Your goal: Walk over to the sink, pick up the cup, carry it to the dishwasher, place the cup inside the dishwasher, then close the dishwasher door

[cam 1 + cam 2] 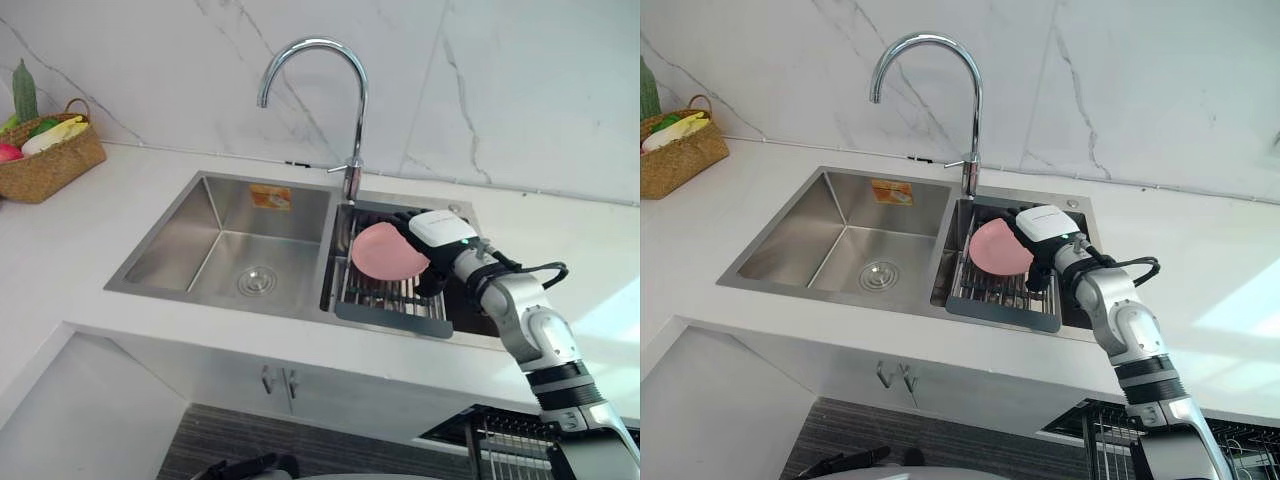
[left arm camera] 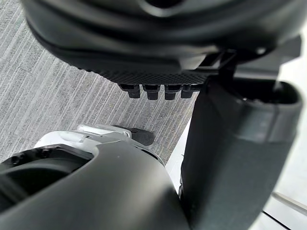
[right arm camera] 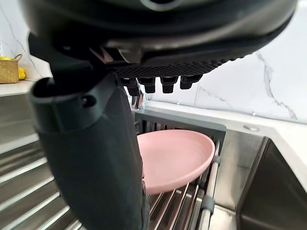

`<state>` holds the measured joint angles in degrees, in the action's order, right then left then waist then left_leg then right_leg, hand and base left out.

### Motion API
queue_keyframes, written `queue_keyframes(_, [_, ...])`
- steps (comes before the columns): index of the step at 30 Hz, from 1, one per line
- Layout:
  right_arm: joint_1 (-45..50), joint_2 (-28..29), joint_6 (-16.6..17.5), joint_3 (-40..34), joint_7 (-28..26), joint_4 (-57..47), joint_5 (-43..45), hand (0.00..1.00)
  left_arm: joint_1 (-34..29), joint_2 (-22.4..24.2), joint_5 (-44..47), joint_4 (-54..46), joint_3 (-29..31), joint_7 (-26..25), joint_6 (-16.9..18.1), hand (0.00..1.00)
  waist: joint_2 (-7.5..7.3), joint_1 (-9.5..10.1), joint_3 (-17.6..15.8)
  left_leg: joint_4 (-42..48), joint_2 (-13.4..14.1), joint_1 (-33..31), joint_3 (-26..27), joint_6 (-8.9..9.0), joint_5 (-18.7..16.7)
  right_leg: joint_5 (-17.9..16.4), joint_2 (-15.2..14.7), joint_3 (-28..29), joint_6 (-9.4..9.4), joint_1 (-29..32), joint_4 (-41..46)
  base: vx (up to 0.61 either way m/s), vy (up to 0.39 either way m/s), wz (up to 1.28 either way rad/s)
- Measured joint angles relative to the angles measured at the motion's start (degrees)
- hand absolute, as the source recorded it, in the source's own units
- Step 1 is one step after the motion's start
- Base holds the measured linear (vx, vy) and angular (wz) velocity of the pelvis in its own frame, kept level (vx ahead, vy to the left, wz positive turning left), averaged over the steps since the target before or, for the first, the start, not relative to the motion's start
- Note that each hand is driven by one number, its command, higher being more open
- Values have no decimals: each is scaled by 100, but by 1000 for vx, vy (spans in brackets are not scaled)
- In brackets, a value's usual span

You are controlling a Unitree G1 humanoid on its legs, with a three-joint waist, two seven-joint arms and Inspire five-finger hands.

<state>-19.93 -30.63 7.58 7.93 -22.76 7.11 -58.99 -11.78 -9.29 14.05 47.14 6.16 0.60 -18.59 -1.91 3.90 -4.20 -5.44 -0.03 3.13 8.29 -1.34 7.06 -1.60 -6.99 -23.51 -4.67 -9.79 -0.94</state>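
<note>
Over the R basin of the sink [image 1: 190, 235], the R hand [image 1: 437, 238] hung above the drying rack [image 1: 390, 300], w/ the pink dish [image 1: 385, 250] just at its 9 o'clock, touching or nearly so. Task said cup; this looked shallow, more plate than cup. It lay tilted on the rack bars, rim toward the thumb. Fingers looked relaxed, not closed round anything. R hand was far nearer; L hand [image 2: 230, 143] hung slack over the floor. Next move prob. needs thumb under the rim, fingers over it. Thumb hid the dish's near edge, so contact couldn't be told. A wire tray [image 1: 520, 440] at 5 o'clock was cut off, prob. the dishwasher.
</note>
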Motion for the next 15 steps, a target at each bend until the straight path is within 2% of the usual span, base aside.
queue_keyframes(15, [1,280,87,168,6,392,-517,100,27,1,-72,-180,2,60,-46,100,15,-4,-178,0,-115,-40,-14,-27,-25,-17,-113,-41,-90,-6,-12,14,12,2])
